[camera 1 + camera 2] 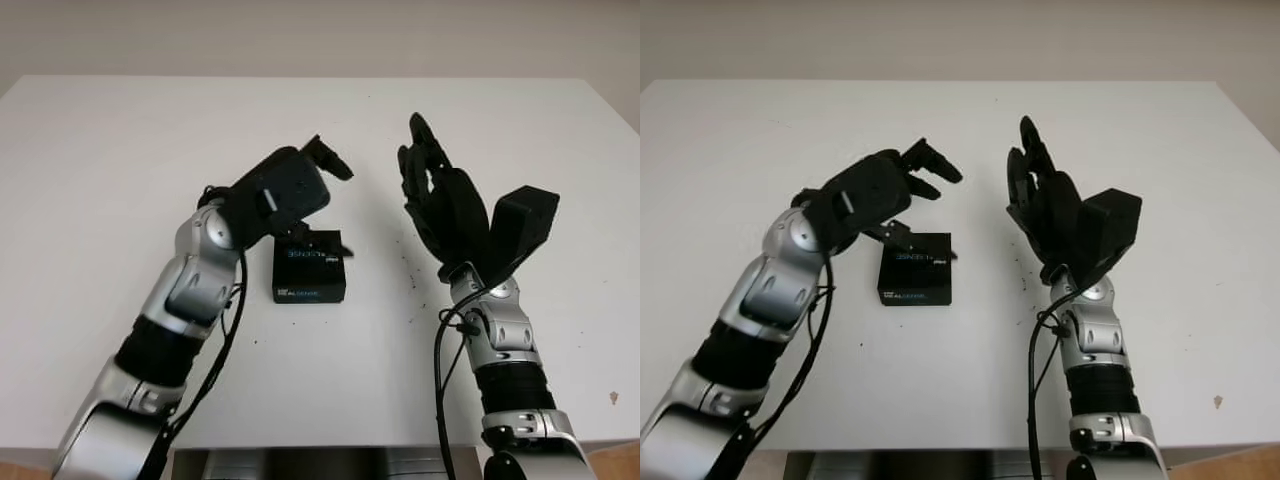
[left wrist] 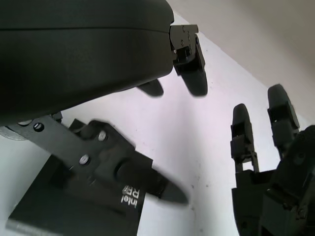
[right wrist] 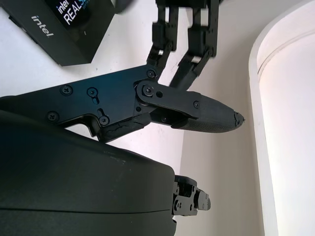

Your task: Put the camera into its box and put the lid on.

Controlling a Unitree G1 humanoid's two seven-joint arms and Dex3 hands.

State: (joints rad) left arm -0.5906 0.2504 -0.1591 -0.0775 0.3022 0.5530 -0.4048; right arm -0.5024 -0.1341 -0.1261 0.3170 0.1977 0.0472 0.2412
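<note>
One small black lidded cardboard box [image 1: 309, 268] sits closed on the white tabletop [image 1: 120, 180]. The left hand [image 1: 290, 190] hovers at its twelve o'clock, the right hand [image 1: 445, 205] at three, fingers [image 2: 189, 69] uncurled, holding nothing. Judging by this, boxing looks finished; next, withdraw.

Matt black box [image 1: 309, 273] (printed card, seemingly) on smooth white table [image 1: 120, 170].

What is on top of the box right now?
The box has its printed lid on, and nothing lies on it. The left hand, open, hangs above its far edge, hiding that edge. Its inside is covered by the lid. The right hand, open, is raised beside it.
</note>
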